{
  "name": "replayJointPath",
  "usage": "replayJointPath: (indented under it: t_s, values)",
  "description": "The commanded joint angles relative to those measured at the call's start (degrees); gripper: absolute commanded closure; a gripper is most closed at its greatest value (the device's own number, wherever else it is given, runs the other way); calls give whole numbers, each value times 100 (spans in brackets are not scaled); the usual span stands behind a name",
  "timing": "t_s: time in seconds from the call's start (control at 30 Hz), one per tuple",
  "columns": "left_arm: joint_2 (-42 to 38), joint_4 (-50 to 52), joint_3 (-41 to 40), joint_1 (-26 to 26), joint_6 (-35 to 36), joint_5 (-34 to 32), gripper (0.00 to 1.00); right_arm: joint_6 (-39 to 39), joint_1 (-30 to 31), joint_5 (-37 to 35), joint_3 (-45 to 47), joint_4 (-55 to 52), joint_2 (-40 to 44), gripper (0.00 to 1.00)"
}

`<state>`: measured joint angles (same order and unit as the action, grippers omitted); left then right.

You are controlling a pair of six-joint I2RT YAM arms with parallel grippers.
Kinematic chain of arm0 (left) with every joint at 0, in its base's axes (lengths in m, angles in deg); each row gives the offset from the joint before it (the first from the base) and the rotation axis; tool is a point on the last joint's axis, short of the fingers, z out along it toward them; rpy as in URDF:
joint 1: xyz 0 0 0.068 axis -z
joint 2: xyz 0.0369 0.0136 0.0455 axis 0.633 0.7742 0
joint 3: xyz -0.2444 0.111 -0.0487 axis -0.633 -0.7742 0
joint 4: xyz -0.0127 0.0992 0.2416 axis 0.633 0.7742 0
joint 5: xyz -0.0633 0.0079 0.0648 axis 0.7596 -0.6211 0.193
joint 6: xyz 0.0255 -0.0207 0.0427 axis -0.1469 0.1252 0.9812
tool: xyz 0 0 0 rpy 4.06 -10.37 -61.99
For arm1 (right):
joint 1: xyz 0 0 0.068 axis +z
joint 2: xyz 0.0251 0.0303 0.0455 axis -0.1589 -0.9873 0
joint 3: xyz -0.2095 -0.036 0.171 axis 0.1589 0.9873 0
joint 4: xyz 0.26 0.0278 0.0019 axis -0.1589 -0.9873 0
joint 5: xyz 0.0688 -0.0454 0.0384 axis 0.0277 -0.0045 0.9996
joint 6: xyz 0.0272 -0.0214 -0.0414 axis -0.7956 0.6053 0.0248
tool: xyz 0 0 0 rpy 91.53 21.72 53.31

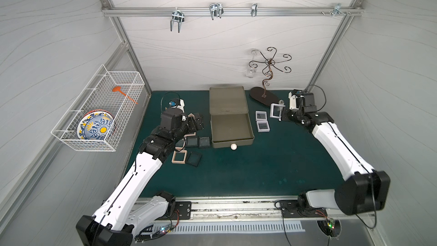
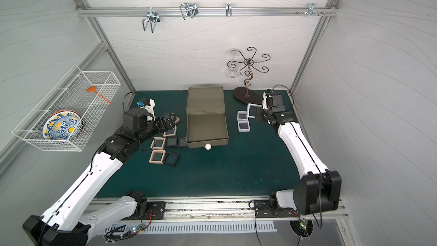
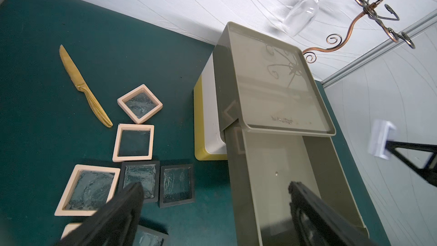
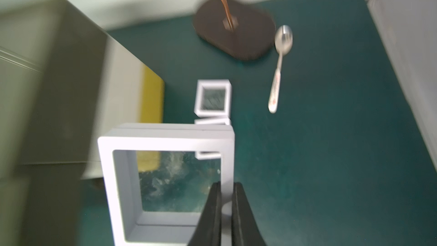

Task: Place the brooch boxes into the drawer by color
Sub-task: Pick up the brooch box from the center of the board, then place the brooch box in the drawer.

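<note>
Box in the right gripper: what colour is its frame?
White; the box shows best in the right wrist view.

We held our left arm stretched forward with the elbow bent, the left gripper angled downward, jaws spread wide. Our right arm reached forward too, the right gripper pinched tight on the rim of a white brooch box.
</note>
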<state>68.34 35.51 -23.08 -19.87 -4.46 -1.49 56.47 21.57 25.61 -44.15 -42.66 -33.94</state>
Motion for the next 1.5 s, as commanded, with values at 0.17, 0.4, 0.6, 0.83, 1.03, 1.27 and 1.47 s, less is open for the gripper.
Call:
replayJointPath:
  t_s: [0.17, 0.4, 0.6, 0.83, 1.03, 1.27, 1.47]
  values:
    - [217, -357, 93, -171, 50, 376, 0, -25, 1566, 604, -888, -198, -106, 98]
    - [100, -270, -60, -173, 108, 259, 0, -466, 2744, 499, -1426, -243, -1014, 98]
    - [72, -235, -23, -173, 122, 284, 0, -979, 3427, 153, -1915, -429, -1705, 99]
    - [-47, -222, -90, -173, 145, 197, 0, -1169, 3676, -150, -2317, -792, -2364, 98]
    - [-85, -246, -132, -173, 152, 172, 0, -1189, 3671, -532, -2557, -986, -2783, 99]
    - [-113, -231, -143, -173, 165, 154, 0, -1212, 3638, -572, -2721, -1002, -3134, 96]
    - [-111, -222, -160, -173, 173, 139, 0, -1267, 3611, -567, -2896, -973, -3415, 94]
